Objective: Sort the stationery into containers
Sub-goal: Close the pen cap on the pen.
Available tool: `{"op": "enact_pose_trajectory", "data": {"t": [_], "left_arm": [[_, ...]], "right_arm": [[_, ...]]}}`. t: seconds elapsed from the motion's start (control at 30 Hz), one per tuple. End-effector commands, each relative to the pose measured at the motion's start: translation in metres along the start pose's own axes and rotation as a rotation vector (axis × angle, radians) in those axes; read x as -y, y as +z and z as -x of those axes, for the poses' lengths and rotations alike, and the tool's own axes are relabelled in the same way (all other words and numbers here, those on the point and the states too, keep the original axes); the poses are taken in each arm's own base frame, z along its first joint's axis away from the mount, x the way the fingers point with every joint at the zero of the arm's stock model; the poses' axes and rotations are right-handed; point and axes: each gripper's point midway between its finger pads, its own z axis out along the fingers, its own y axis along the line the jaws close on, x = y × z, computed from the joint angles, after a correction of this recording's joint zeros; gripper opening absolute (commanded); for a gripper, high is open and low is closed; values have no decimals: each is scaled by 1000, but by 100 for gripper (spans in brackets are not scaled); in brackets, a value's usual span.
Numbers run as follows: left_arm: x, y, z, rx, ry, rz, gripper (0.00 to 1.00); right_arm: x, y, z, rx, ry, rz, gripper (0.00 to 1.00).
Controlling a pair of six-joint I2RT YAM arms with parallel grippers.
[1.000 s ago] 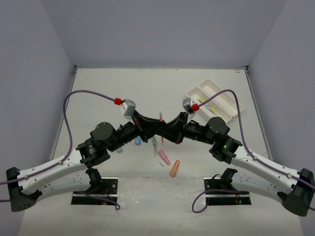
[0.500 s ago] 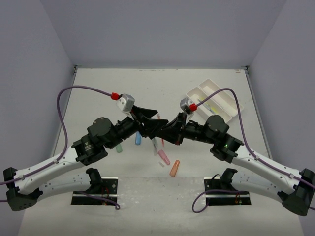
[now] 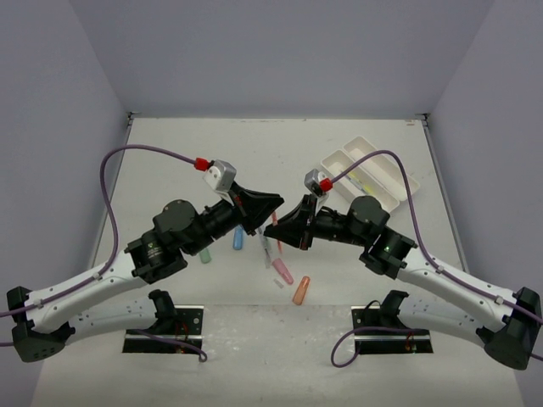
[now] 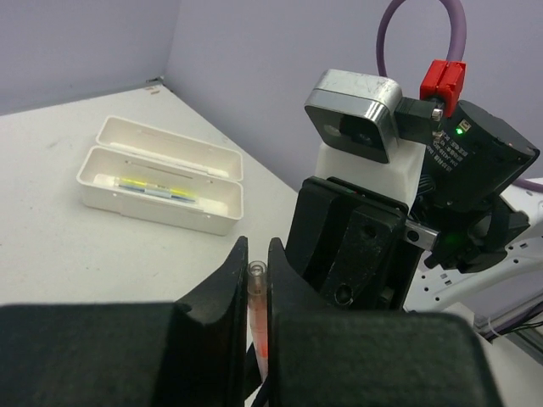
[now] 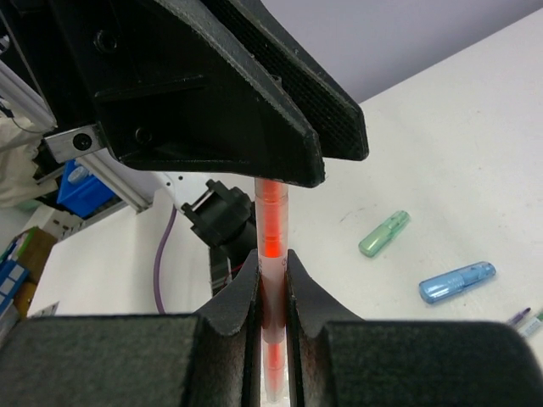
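Note:
A clear pen with a red-orange core (image 5: 271,229) is gripped from both ends above the middle of the table. My left gripper (image 4: 257,264) is shut on its clear end (image 4: 256,292); my right gripper (image 5: 271,275) is shut on its barrel. In the top view the left gripper (image 3: 265,208) and right gripper (image 3: 284,227) are close but apart, hiding part of the pen. The white two-compartment tray (image 3: 365,174) lies at the far right, and the left wrist view shows thin pens in one compartment (image 4: 157,188). On the table lie a blue piece (image 3: 238,239), a green piece (image 3: 204,255), a pink piece (image 3: 282,270) and an orange piece (image 3: 301,290).
Thin pens and small clear bits (image 3: 268,250) lie on the table below the two grippers. Purple cables arc over both arms. Grey walls close the table on the left, back and right.
My left gripper stayed shut on the pen's end and moved up a little. The right gripper stayed shut on the pen and moved slightly left.

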Motion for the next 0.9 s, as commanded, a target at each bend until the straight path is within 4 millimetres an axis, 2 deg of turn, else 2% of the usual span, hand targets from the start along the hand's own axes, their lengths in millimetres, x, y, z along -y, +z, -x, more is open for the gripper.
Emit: {"op": "enact_pose_trajectory", "data": {"t": [0.0,0.1,0.23,0.33,0.37,0.43,0.47,0.57,0.67,0.77,0.83,0.87], "left_arm": [[3,6,-11,-33,-3,-22,0],[4,7,-22,-57,-29,-38,0],[4,4,-48,-104,-88,-65,0],[3,2,-61,-129,-121,-74,0],[0,1,-70,-145,-130,-68,0],[-2,-2,-78,-150,-152,-73,0],[-1,-5,-87,-170,-160,-85,0],[-2,-11,-95,-176,-181,-96,0],[-2,-18,-104,-184,-200,-116,0],[-6,-20,-109,-191,-192,-107,0],[-9,-20,-101,-168,-181,-82,0],[-13,-20,-91,-152,-161,-51,0]], "right_arm": [[-13,2,35,82,-55,19,0],[-10,3,46,110,-74,-10,0],[3,13,73,157,-106,-93,0],[11,19,102,189,-144,-134,0],[8,19,121,220,-163,-132,0],[16,21,142,236,-178,-145,0],[16,22,152,243,-189,-140,0],[11,24,186,269,-224,-125,0],[12,25,209,289,-247,-131,0],[24,35,204,246,-254,-143,0],[39,42,179,189,-233,-152,0],[49,45,158,155,-217,-153,0]]}}
